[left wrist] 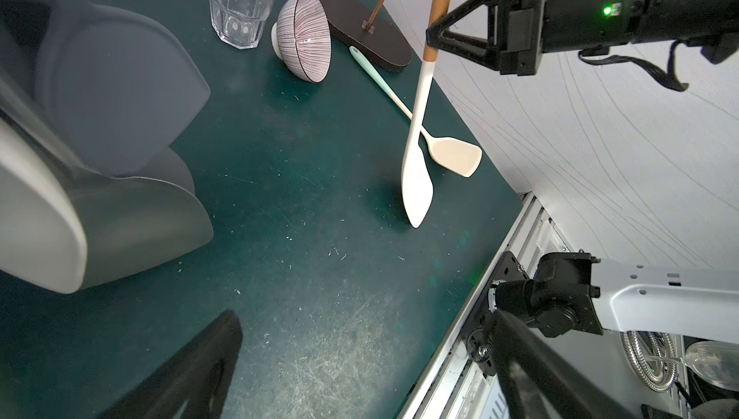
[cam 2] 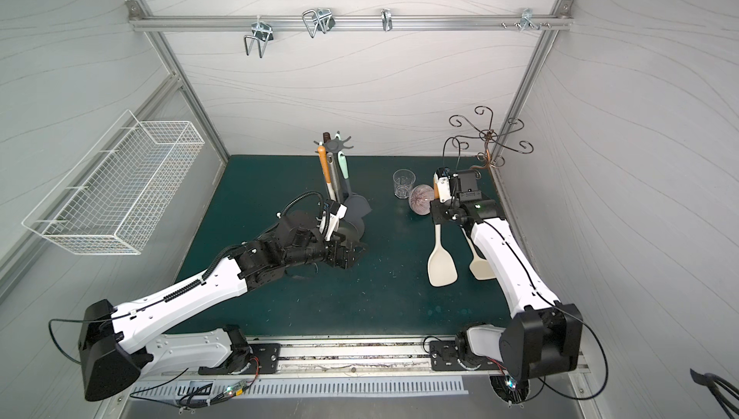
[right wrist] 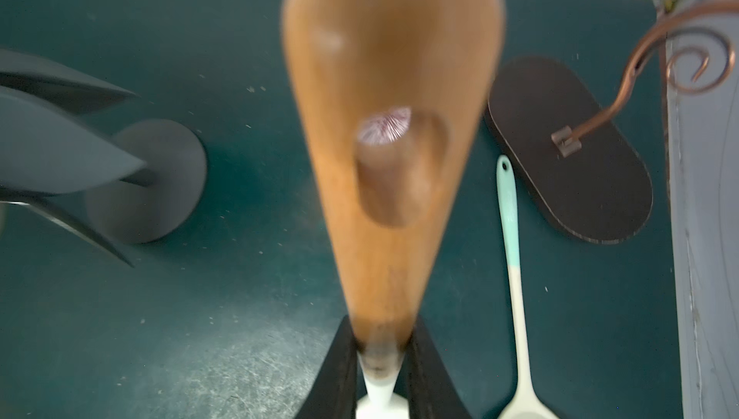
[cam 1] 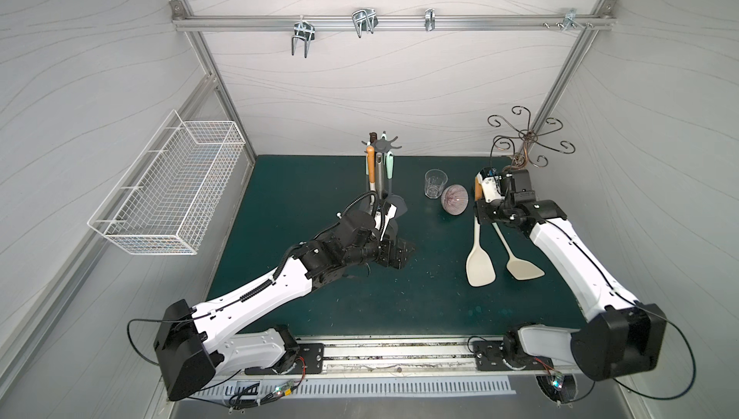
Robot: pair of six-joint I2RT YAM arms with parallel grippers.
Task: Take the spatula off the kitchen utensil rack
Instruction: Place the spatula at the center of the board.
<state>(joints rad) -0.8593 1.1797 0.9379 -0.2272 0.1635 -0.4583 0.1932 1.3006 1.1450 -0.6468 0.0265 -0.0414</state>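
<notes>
Spatula (cam 1: 480,269) off the kitchen utensil rack (cam 1: 382,145), well to its right, hanging blade-down over the mat (cam 1: 320,297), pinched on the wooden handle by right gripper (left wrist: 434,37). Left gripper (cam 1: 402,255) spread wide, empty, just before the rack's base. Probably light, stiff; smooth wood prone to slipping, swinging. Best gripped low on the handle, near the white blade.

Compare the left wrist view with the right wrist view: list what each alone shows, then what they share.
Left wrist only: the clear glass. Right wrist only: the hanging hole in the end of the wooden-handled spatula. Both: the right gripper shut on that spatula, the mint-handled spatula lying on the mat, and the bronze stand's dark oval base.
</notes>
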